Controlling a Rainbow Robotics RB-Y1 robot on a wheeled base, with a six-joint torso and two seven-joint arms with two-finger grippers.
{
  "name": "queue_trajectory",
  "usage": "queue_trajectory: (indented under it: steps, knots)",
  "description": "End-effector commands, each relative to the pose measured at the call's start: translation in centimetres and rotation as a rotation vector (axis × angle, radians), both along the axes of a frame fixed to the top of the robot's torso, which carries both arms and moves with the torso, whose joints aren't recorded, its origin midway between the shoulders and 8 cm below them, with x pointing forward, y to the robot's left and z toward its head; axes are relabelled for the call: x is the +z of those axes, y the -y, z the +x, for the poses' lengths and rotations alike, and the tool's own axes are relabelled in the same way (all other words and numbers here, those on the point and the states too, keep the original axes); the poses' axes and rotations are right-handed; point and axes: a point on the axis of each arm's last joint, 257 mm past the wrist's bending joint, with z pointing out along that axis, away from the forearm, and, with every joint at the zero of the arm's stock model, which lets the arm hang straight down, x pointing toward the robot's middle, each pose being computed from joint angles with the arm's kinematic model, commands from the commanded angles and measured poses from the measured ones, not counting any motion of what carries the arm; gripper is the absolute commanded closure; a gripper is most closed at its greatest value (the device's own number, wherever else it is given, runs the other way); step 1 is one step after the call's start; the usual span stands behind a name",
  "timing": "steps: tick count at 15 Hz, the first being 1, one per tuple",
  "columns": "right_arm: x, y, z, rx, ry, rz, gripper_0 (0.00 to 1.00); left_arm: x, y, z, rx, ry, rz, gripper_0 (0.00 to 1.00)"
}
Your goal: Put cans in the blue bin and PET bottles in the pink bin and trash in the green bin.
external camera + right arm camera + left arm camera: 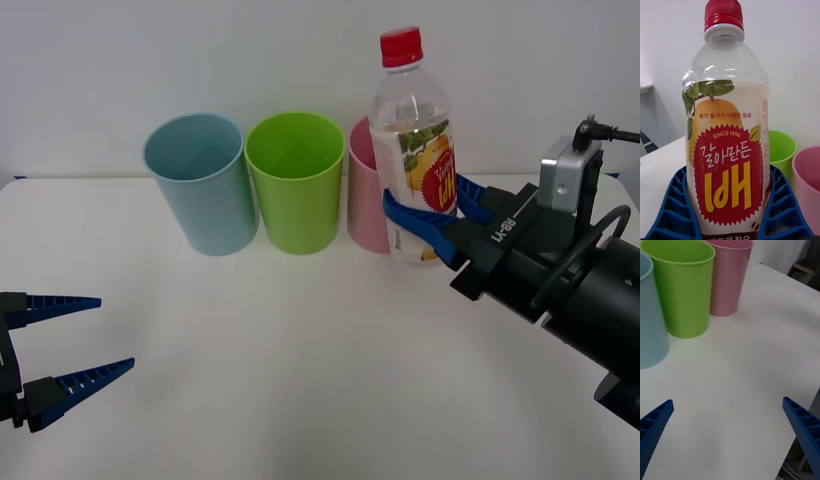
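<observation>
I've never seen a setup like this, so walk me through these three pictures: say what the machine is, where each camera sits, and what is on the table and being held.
This is a two-armed robot at a white table. One picture looks down from above the arms; the other two come from cameras on each wrist, with blue ribbed fingers at the bottom.

Three cup-shaped bins stand in a row at the back: the blue bin, the green bin and the pink bin.

The right gripper holds an upright PET bottle with a red cap, in front of the pink bin. The right wrist view shows its label up close. The left gripper is open and empty, low on the left.
</observation>
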Motion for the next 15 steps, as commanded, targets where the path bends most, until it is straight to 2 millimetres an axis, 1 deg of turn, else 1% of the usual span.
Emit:
queue_trajectory:
  steps: [1, 2, 4, 5, 6, 7, 10, 12, 13, 15]
  knots:
    - [2.8, 0.5, 1.9, -0.044, 0.026, 0.050, 1.00, 0.0, 0.0, 0.0, 0.000, 0.000, 0.000, 0.00]
    - [3.6, 0.8, 3.0, -0.063, 0.027, 0.072, 1.00, 0.0, 0.0, 0.0, 0.000, 0.000, 0.000, 0.00]
    - [4.1, 1.0, 5.2, -0.097, 0.031, 0.098, 1.00, 0.0, 0.0, 0.0, 0.000, 0.000, 0.000, 0.00]
    - [4.2, 0.9, 7.1, -0.123, 0.040, 0.113, 1.00, 0.0, 0.0, 0.0, 0.000, 0.000, 0.000, 0.00]
    - [4.1, 0.7, 8.5, -0.142, 0.046, 0.122, 1.00, 0.0, 0.0, 0.0, 0.000, 0.000, 0.000, 0.00]
    - [3.7, 0.8, 10.4, -0.173, 0.051, 0.131, 1.00, 0.0, 0.0, 0.0, 0.000, 0.000, 0.000, 0.00]
    - [2.4, 0.9, 14.8, -0.232, 0.051, 0.146, 1.00, 0.0, 0.0, 0.0, 0.000, 0.000, 0.000, 0.00]
    - [1.8, 1.1, 17.0, -0.263, 0.044, 0.133, 1.00, 0.0, 0.0, 0.0, 0.000, 0.000, 0.000, 0.00]
    - [1.7, 1.5, 18.3, -0.289, 0.045, 0.120, 1.00, 0.0, 0.0, 0.0, 0.000, 0.000, 0.000, 0.00]
    - [1.5, 2.2, 20.2, -0.322, 0.042, 0.112, 1.00, 0.0, 0.0, 0.0, 0.000, 0.000, 0.000, 0.00]
